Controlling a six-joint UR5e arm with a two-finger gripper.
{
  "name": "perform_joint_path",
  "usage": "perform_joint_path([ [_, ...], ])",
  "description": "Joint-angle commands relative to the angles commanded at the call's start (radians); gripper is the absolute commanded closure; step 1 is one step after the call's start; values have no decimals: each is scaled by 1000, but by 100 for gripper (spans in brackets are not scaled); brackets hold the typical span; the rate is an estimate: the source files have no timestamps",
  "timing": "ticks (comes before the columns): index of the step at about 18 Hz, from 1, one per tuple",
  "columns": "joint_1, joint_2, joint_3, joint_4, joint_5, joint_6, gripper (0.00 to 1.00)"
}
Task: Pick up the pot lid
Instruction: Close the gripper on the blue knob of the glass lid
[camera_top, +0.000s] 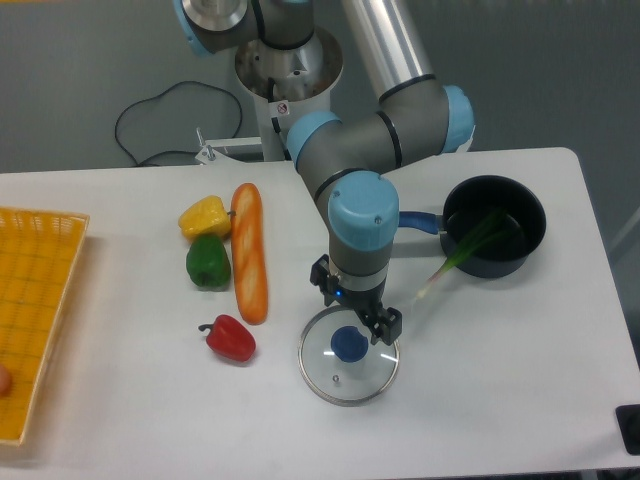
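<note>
Lid (350, 383) lies on the bench (500, 400), ungripped; your tool (356, 302) hangs open near the blue knob (349, 343), so you seem nearly lined up, with lowering, closing and lifting left to do

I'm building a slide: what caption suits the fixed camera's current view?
Open end effector above the blue-knobbed pot lid, a red pepper lying nearby.

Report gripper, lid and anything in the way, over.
Gripper open above blue knob. Lid on table, not gripped. Red pepper off to one side, not touching lid.
</note>
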Motion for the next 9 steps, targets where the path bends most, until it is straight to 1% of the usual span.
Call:
perform_joint_path([
  [2, 0, -15, 2, 0, 0, 8, 0],
  [5, 0, -34, 2, 31, 2, 14, 0],
  [9, -8, -52, 2, 32, 9, 18, 0],
])
